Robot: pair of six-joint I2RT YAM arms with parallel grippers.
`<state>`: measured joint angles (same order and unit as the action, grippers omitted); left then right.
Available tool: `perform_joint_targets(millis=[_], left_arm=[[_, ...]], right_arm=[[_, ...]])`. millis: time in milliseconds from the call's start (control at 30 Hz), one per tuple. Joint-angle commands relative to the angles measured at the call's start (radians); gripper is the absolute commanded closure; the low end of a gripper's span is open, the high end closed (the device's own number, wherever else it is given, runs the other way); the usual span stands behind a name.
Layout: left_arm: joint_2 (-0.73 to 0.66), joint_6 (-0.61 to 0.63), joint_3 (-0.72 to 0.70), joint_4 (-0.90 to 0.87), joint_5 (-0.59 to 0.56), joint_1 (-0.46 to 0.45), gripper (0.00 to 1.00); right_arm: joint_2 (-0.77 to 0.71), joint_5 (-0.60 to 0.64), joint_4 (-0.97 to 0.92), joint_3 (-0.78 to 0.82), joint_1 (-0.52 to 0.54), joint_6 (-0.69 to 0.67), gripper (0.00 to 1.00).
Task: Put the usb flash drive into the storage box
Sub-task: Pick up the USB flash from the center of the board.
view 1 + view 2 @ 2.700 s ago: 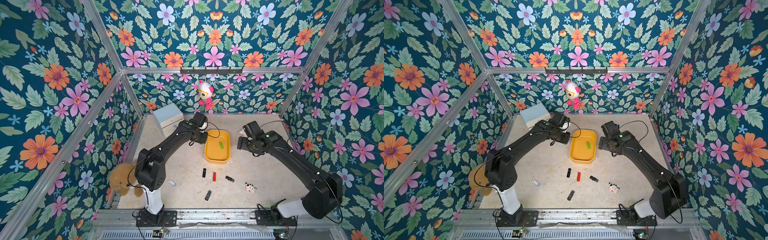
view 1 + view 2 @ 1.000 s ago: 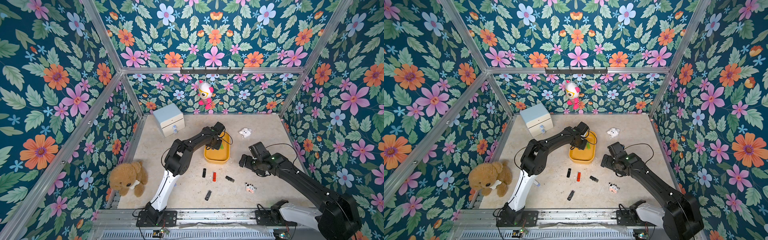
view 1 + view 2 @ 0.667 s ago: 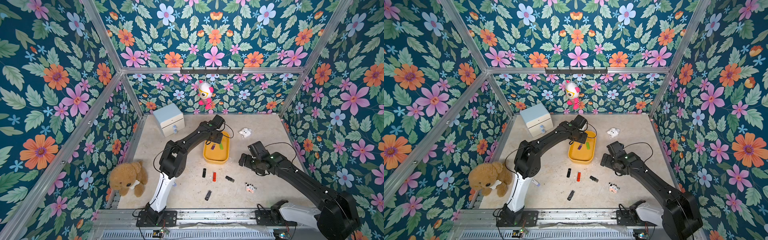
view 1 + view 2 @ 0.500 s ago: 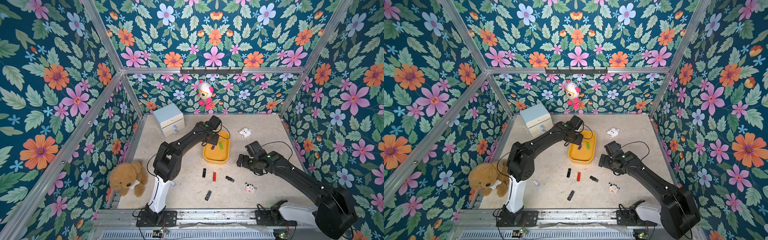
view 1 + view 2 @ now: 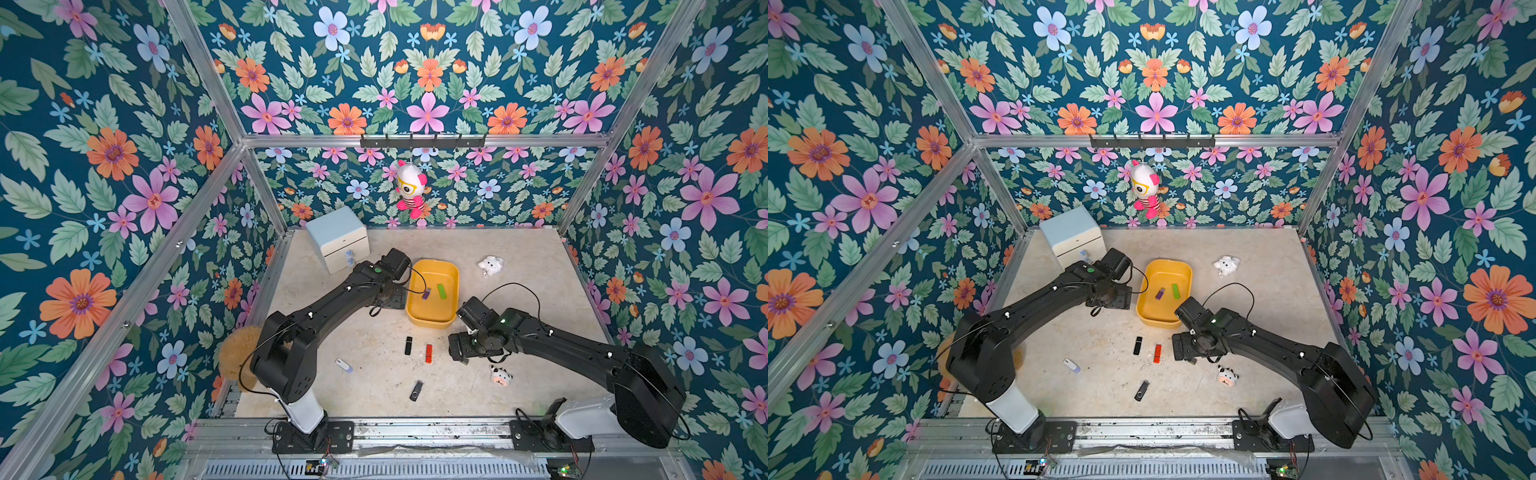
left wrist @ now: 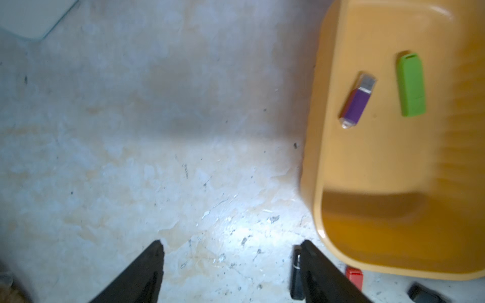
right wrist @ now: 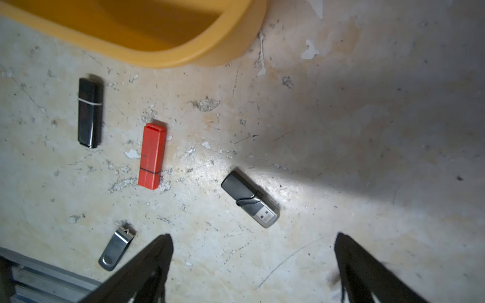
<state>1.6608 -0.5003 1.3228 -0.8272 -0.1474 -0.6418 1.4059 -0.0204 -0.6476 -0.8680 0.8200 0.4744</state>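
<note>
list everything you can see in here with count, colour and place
storage box: 1, yellow, middle of the table
flash drives, boxed: 2, purple drive and green drive, inside the storage box, apart
flash drives, loose: 5, black drive, red drive, grey drive, white drive, dark swivel drive, on the table in front of the box
cabinet: 1, pale blue, far corner
teddy bear: 1, brown, half hidden at the table's edge
white plush: 1, white, beyond the box
cow toy: 1, white, front of the table
hanging doll: 1, white and pink, back wall
left arm: 1, black, beside the box, jaws open
right arm: 1, black, jaws open above the grey drive
</note>
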Motion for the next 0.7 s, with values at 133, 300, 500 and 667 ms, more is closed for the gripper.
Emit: perform_joint_targets(millis=[133, 300, 500, 667], left_arm=[[-0.171, -0.249, -0.253, -0.084, 0.01, 0.001, 0.06], [-0.379, -0.399, -0.445, -0.065, 0.038, -0.002, 0.03], [-0.565, -0.555, -0.554, -0.087, -0.003, -0.004, 0.04], [-0.625, -0.637, -0.61, -0.094, -0.041, -0.004, 0.06]], right_arm=[[0.048, 0.02, 0.014, -0.017, 0.023, -0.037, 0.01], [0.068, 0.021, 0.023, -0.029, 0.025, -0.039, 0.01], [0.099, 0.012, 0.028, -0.06, 0.026, -0.061, 0.01], [0.102, 0.034, 0.002, -0.085, 0.026, -0.074, 0.01]])
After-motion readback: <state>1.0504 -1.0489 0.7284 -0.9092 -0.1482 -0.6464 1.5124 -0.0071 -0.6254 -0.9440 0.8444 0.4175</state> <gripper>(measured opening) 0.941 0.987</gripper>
